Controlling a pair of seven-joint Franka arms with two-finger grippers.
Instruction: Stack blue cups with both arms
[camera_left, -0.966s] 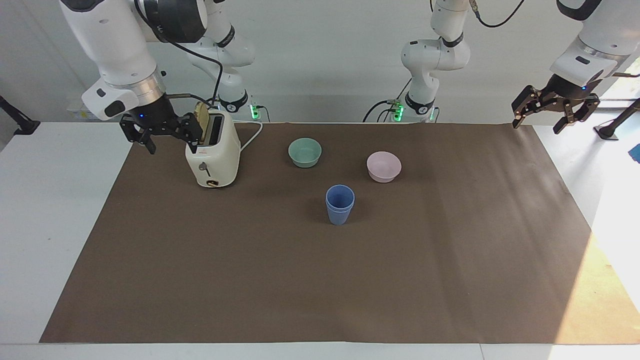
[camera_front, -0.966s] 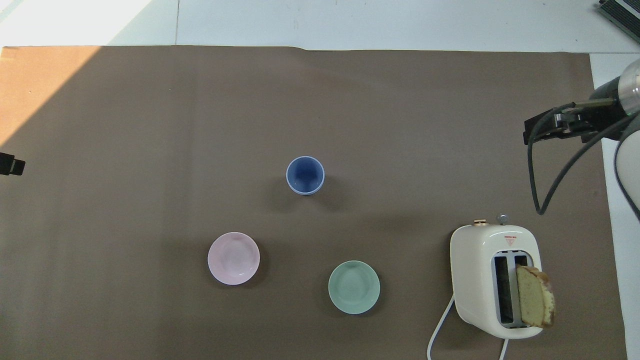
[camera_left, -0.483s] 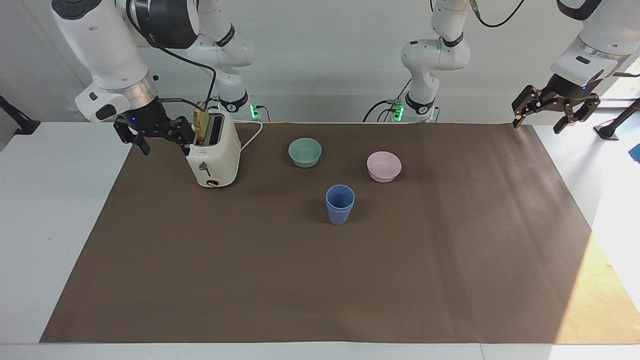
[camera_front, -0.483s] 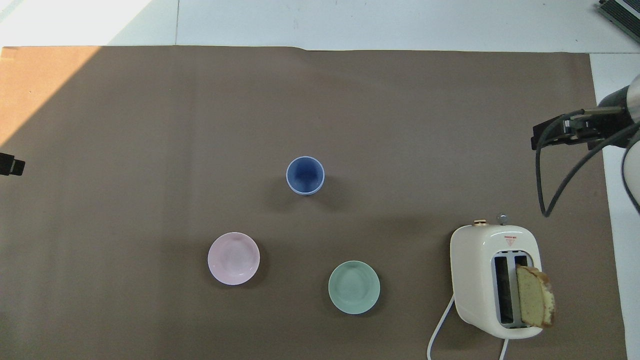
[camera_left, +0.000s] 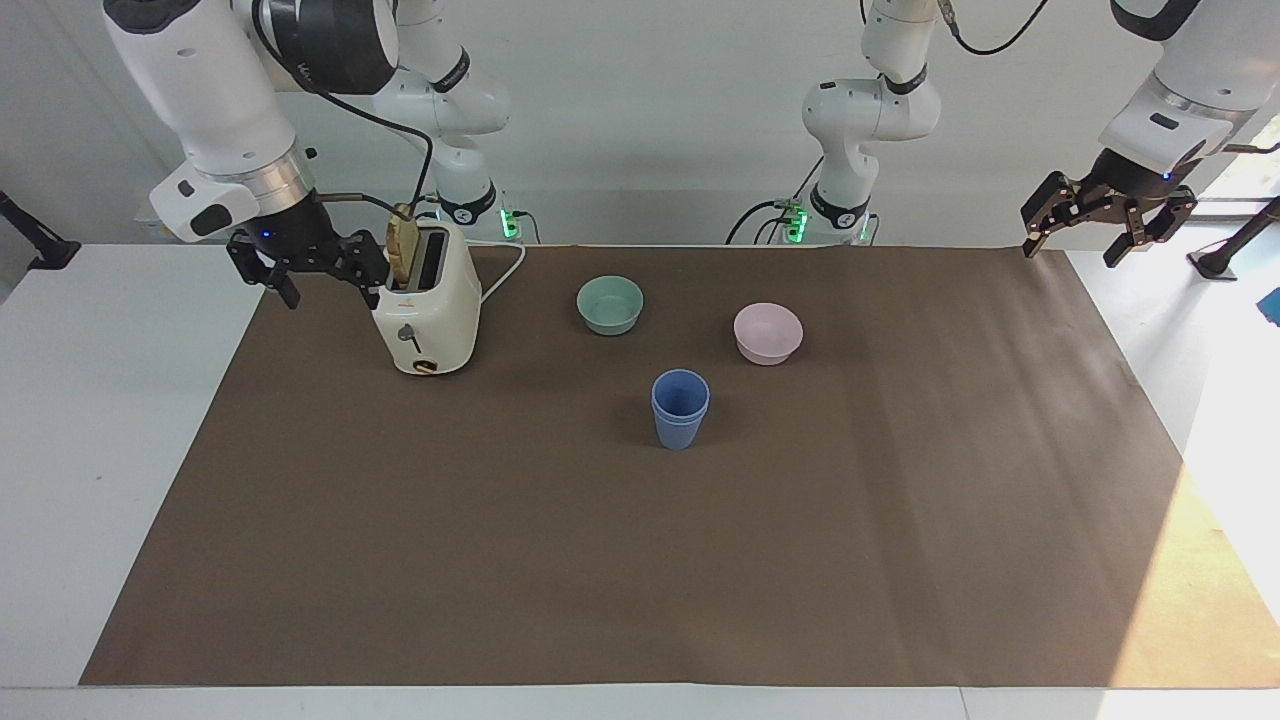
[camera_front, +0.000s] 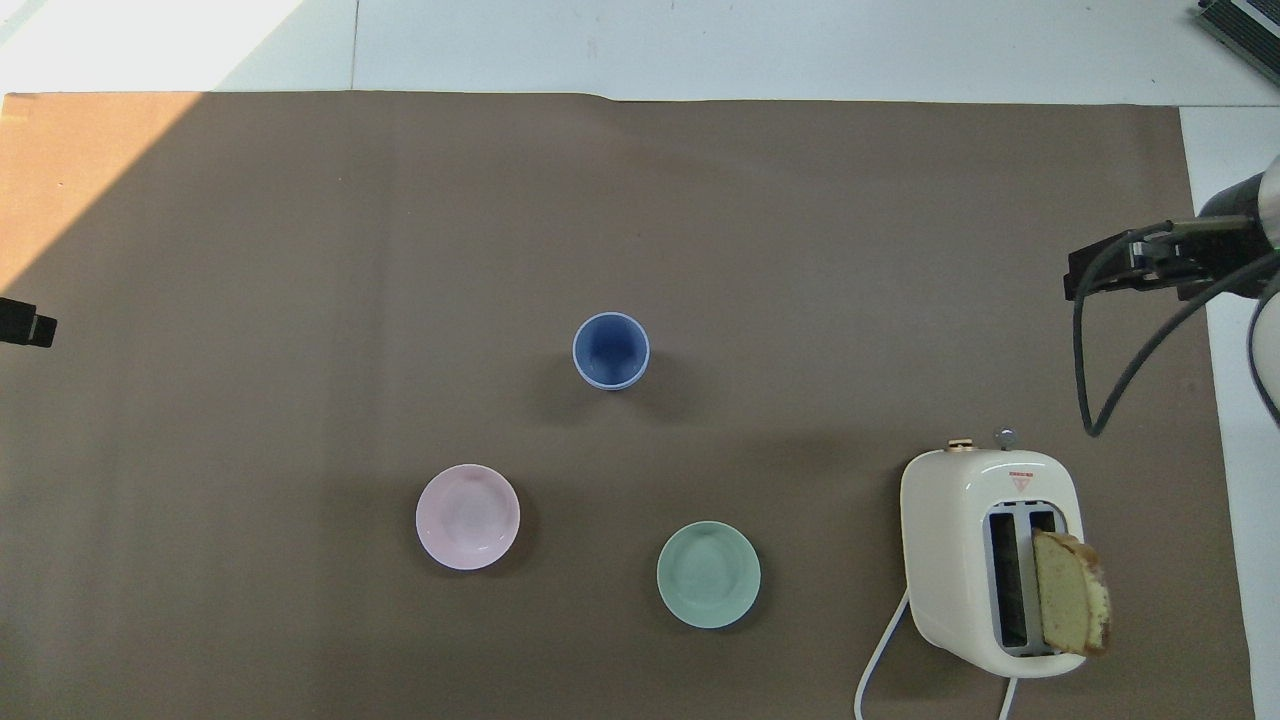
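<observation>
Two blue cups (camera_left: 680, 408) stand nested, one inside the other, upright near the middle of the brown mat; the overhead view looks straight into the blue cups (camera_front: 611, 350). My right gripper (camera_left: 322, 280) hangs open in the air beside the toaster, at the right arm's end of the table, holding nothing. Its black fingers (camera_front: 1100, 272) show at the edge of the overhead view. My left gripper (camera_left: 1078, 240) hangs open and empty over the mat's corner at the left arm's end. Only a small part of it shows from above.
A cream toaster (camera_left: 428, 310) with a slice of bread (camera_left: 403, 245) in one slot stands near the right arm's base. A mint-green bowl (camera_left: 610, 305) and a pale pink bowl (camera_left: 768, 333) sit nearer to the robots than the cups. The brown mat (camera_left: 640, 560) covers the table.
My right gripper has drawn a little away from the toaster toward the table's end. The left gripper has hardly moved. The cups have not moved.
</observation>
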